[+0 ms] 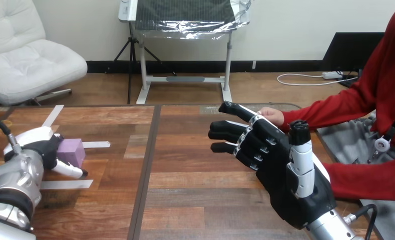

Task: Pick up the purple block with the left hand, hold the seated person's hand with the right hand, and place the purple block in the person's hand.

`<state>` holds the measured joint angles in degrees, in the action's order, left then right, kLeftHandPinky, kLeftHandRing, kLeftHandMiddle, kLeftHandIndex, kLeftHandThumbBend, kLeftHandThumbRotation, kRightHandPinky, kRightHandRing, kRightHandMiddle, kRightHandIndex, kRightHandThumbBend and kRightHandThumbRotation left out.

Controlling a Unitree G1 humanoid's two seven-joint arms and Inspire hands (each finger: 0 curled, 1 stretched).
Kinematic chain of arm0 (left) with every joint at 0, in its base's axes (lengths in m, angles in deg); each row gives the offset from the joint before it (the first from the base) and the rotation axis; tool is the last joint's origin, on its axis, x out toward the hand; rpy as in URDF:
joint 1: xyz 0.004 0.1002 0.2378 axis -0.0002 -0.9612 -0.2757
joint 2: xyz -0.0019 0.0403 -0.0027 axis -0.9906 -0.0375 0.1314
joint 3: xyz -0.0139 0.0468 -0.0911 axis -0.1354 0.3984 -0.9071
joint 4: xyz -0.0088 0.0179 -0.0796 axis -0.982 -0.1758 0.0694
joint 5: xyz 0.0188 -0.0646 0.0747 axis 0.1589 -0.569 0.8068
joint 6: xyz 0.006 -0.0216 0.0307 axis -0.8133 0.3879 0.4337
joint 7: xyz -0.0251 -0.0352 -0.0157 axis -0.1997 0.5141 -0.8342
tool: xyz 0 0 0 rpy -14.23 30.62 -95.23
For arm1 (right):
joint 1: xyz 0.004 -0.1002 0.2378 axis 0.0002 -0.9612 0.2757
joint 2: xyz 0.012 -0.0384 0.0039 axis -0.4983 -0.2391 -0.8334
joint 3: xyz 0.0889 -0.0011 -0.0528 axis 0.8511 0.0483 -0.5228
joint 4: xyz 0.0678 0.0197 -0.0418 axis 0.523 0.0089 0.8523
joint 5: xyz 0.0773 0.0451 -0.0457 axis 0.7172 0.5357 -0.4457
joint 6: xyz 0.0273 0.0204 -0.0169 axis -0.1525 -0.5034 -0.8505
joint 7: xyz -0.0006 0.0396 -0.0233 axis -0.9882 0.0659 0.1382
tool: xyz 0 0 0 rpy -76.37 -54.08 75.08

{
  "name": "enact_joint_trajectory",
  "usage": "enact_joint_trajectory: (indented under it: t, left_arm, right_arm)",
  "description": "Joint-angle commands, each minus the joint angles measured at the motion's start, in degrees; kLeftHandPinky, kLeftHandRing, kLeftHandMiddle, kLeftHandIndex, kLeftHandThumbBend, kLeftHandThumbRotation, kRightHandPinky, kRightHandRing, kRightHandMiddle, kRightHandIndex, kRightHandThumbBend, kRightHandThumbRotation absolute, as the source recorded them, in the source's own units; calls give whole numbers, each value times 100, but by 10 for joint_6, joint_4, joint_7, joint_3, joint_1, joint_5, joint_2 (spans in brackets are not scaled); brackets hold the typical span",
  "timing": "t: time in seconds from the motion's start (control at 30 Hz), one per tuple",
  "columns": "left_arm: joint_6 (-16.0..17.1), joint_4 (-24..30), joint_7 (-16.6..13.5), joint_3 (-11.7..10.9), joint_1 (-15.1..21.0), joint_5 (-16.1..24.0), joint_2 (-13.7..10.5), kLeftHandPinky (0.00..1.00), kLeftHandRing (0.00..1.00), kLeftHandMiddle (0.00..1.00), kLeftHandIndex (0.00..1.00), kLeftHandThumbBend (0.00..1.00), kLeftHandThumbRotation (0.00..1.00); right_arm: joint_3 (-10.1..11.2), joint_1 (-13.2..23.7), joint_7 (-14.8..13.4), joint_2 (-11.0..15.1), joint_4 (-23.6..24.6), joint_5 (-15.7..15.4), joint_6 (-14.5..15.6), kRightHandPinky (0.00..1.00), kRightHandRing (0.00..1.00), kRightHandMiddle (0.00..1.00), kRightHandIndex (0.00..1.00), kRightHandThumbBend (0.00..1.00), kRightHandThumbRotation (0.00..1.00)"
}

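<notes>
Purple block sits far left on the table, pressed against the inner side of my left hand, on that hand's right. I cannot tell whether the left hand is closed on it or just alongside, and I can't say if the block is off the wood yet. The block looks close to cubic, with no clear long axis, and its flat faces are square to the hand. White tape strips lie on the table just around it. My right hand is open and empty, spread and reaching up and left over the right half of the table. The person's hand is just behind the base of its topmost finger, near the table's far edge, with a red sleeve running off right. Whether they touch I can't tell, but nothing is curled round it, so I judge the hold not made. The key relation is that the block is well apart from the person's hand, straight across to the right and slightly farther back. The right hand is much nearer the person and the left owns the block. The middle of the table is bare, so the path for the carry is open. Watch the far edge.
</notes>
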<state>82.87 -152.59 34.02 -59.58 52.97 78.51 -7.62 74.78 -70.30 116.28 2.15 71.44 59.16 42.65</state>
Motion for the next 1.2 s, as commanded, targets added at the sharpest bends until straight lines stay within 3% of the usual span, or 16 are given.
enact_joint_trajectory:
  t: [0.0, 0.7, 1.17]
  left_arm:
    - [-3, 3, 1, 2, 51, -4, -8, 95, 93, 91, 91, 79, 27]
    - [10, 2, 18, -1, 49, -16, -3, 86, 89, 85, 83, 77, 14]
    - [25, 6, 10, 2, 43, -25, -3, 80, 86, 84, 81, 75, 9]
  right_arm:
    - [6, 22, 1, 4, 33, 12, 0, 75, 78, 75, 83, 83, 100]
    - [5, 25, 7, 6, 35, 17, 0, 74, 78, 74, 83, 83, 100]
    - [4, 26, 4, 4, 36, 14, 1, 73, 77, 73, 82, 83, 100]
